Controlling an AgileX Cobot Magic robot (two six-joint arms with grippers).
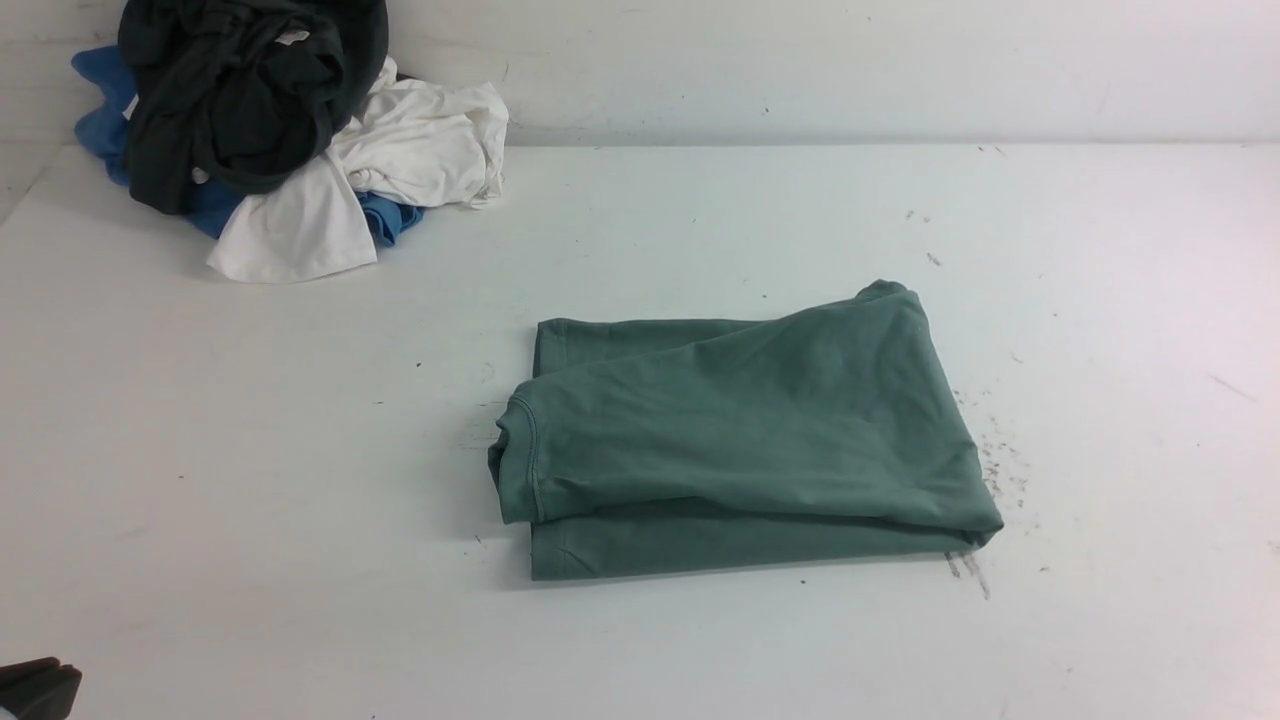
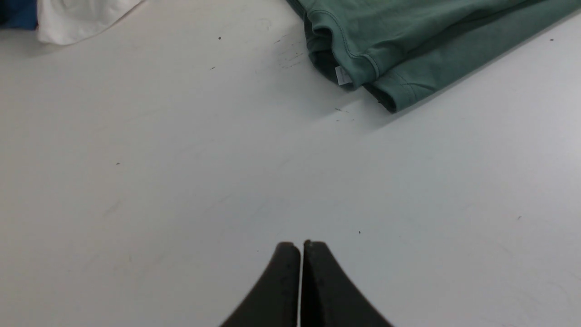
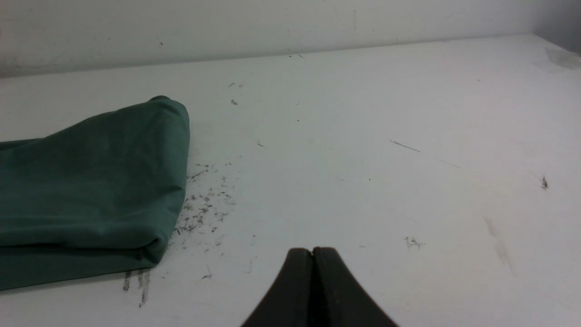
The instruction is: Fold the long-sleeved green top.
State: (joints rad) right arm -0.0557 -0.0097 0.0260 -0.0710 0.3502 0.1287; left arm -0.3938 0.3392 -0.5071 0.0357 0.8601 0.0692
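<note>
The green long-sleeved top [image 1: 740,430] lies folded into a compact rectangle near the middle of the white table [image 1: 700,650], its ribbed neck at the left end. It also shows in the left wrist view [image 2: 408,41], with a small white label [image 2: 343,75] at the neck, and in the right wrist view [image 3: 91,190]. My left gripper [image 2: 301,245] is shut and empty, over bare table well short of the top; only a dark corner of it [image 1: 40,688] shows in the front view. My right gripper [image 3: 313,250] is shut and empty, over bare table to the right of the top.
A pile of clothes sits at the back left: a black garment [image 1: 250,90] on top of white [image 1: 400,160] and blue [image 1: 105,110] ones. A white wall [image 1: 850,60] runs along the table's far edge. Dark scuff marks [image 1: 1000,465] lie beside the top's right end.
</note>
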